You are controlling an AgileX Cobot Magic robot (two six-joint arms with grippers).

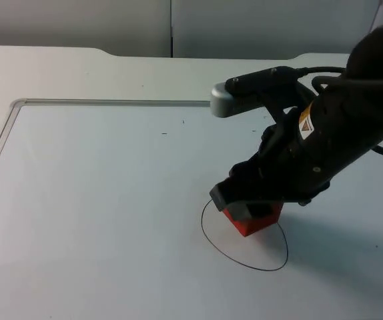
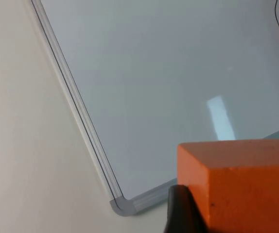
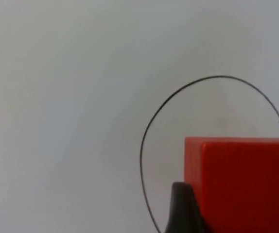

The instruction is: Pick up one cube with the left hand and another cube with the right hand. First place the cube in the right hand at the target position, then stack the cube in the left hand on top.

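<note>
Right gripper (image 1: 248,212) clamped on red cube (image 1: 253,220), low inside drawn circle (image 1: 245,233) toward whiteboard's (image 1: 98,200) right edge | left gripper (image 2: 178,213) clamped on orange cube (image 2: 241,189), waiting above whiteboard's corner | advice: seat cube flat, centred, then part fingers.

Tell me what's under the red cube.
The red cube sits inside the drawn circle on the whiteboard, with the right end effector closed on it from above. Whether its underside already touches the board is hidden.

Matt, foam-like orange cube (image 2: 241,187); glossy white board (image 2: 168,87), metal-looking rim (image 2: 76,104).
</note>
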